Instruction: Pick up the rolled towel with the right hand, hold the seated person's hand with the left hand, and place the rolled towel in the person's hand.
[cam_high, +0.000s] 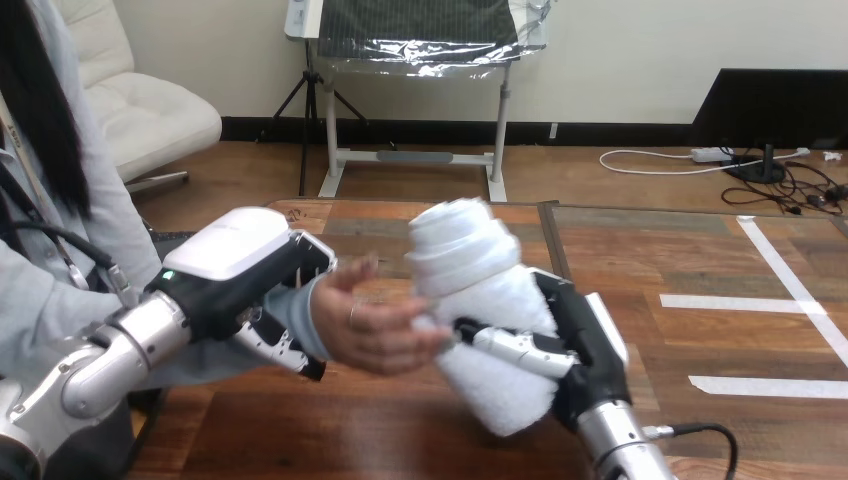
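A white rolled towel (478, 310) stands tilted above the table's middle, with my right hand (578, 345) shut on its lower half, thumb across the front. The person's hand (372, 322) reaches in from the left, palm toward the towel, its fingertips touching the roll's left side. My left hand (245, 275) is beside the person's wrist just behind that hand, its fingers not around the wrist.
The wooden table (400, 430) lies beneath both hands, and white tape strips (745, 302) mark its right part. The person sits at the left edge, close to my left arm (110, 355).
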